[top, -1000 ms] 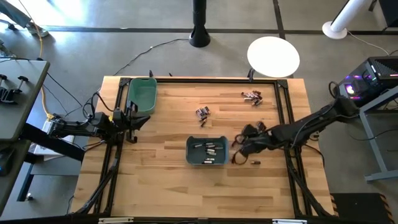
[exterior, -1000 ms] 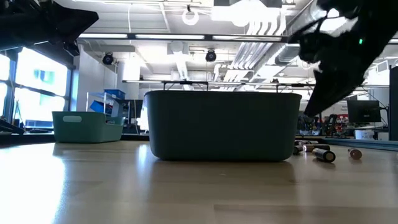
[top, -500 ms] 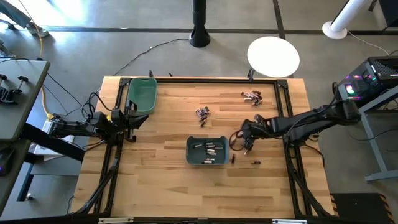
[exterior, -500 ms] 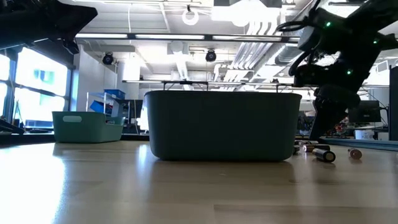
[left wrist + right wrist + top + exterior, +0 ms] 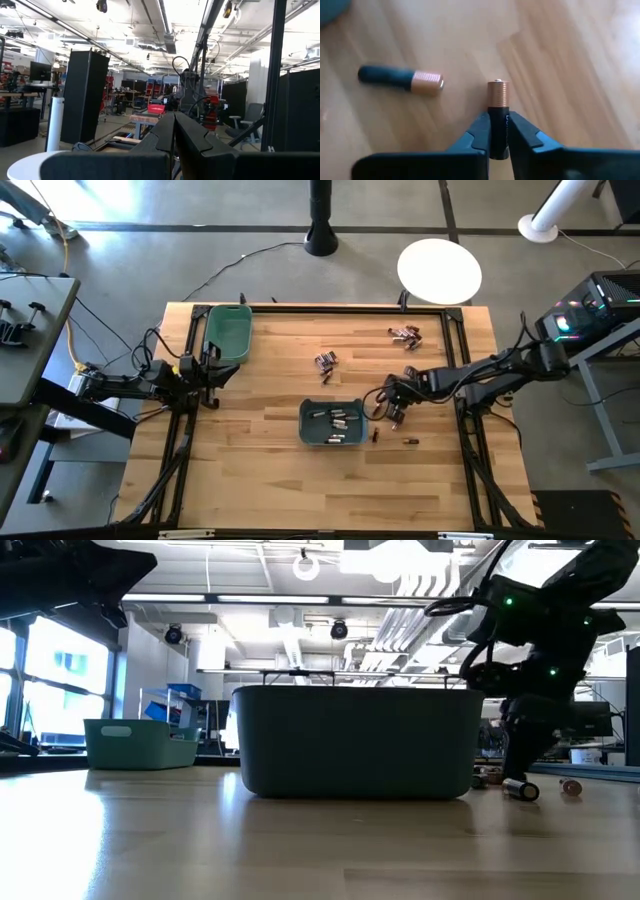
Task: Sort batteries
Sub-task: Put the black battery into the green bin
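Right gripper (image 5: 498, 131) has a copper-topped battery (image 5: 498, 107) pinched between its fingers, just off the right side of the dark teal bin (image 5: 334, 422).

Taking that bin, mid-table, as the marker: the right gripper hangs just to its right with the fingers closed tight on the cell, whose copper end pokes out past the tips. Another loose battery (image 5: 401, 80) lies on the wood close by, and a second one (image 5: 410, 441) sits a little further right. Several cells already lie inside the bin. Two small heaps wait beyond it, one cluster (image 5: 325, 361) just behind, another (image 5: 405, 334) toward the far right corner. Well off to the left, the left gripper (image 5: 212, 374) rests by the green bin (image 5: 228, 333), fingers pressed together, holding nothing.
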Motion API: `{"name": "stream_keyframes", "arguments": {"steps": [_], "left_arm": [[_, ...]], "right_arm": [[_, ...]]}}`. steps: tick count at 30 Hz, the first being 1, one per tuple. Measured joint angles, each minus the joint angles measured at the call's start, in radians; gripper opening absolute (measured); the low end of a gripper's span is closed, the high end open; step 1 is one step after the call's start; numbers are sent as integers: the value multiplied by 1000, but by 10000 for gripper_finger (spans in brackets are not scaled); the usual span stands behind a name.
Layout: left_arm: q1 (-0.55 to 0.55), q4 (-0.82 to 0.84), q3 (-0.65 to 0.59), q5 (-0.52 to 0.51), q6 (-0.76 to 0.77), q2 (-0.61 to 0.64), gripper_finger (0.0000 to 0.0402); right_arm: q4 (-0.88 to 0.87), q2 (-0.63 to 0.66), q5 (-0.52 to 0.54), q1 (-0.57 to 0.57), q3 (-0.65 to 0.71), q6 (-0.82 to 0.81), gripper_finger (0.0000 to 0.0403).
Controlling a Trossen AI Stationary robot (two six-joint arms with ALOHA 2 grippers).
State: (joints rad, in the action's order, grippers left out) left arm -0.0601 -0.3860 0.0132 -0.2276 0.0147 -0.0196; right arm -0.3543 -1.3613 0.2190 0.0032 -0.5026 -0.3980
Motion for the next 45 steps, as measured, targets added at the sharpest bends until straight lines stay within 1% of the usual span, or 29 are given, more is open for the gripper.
{"name": "stream_keyframes", "arguments": {"steps": [4, 7, 9, 12, 13, 15, 17, 18, 21, 24, 27, 30, 35, 38, 41, 43, 45], "left_arm": [[0, 29, 0, 0, 0, 0, 5], [0, 73, 0, 0, 0, 0, 5], [0, 102, 0, 0, 0, 0, 5], [0, 119, -1, 0, 0, 0, 5], [0, 122, -1, 0, 0, 0, 5], [0, 120, -1, 0, -11, 0, 5], [0, 115, -1, 0, -43, 0, 5], [0, 109, -1, 4, -54, -1, 5], [0, 66, -1, 37, -82, -20, 5], [0, -9, -1, 74, -98, -68, 6], [0, -96, -1, 72, -96, -139, 25], [1, -156, -1, 60, -98, -223, 65], [1, -239, -1, 53, -93, -356, 150], [1, -322, -1, 85, -73, -422, 191], [0, -402, -1, 156, -85, -477, 215], [0, -431, 0, 183, -103, -509, 220], [0, -428, 7, 209, -120, -538, 222]], "right_arm": [[48, 4, 197, 43, 5, -72, 20], [212, 6, 321, 75, 4, -68, 20], [326, 6, 430, 96, 4, -20, 20], [521, 8, 573, 117, 4, 95, 20], [600, 8, 600, 122, 4, 134, 20], [775, 8, 614, 126, 4, 221, 20], [971, -1, 585, 133, 3, 324, 20], [1071, -11, 548, 136, 3, 380, 20], [1341, -61, 352, 144, 3, 522, 20], [1570, -141, 168, 142, -18, 589, 20], [1704, -248, 68, 142, -74, 621, 20], [1733, -363, 12, 142, -176, 635, 20], [1721, -531, -1, 141, -371, 666, 20], [1713, -601, -50, 136, -467, 663, 20], [1670, -654, -123, 130, -547, 620, 20], [1640, -681, -161, 128, -596, 599, 20], [1601, -703, -176, 128, -641, 590, 20]]}}
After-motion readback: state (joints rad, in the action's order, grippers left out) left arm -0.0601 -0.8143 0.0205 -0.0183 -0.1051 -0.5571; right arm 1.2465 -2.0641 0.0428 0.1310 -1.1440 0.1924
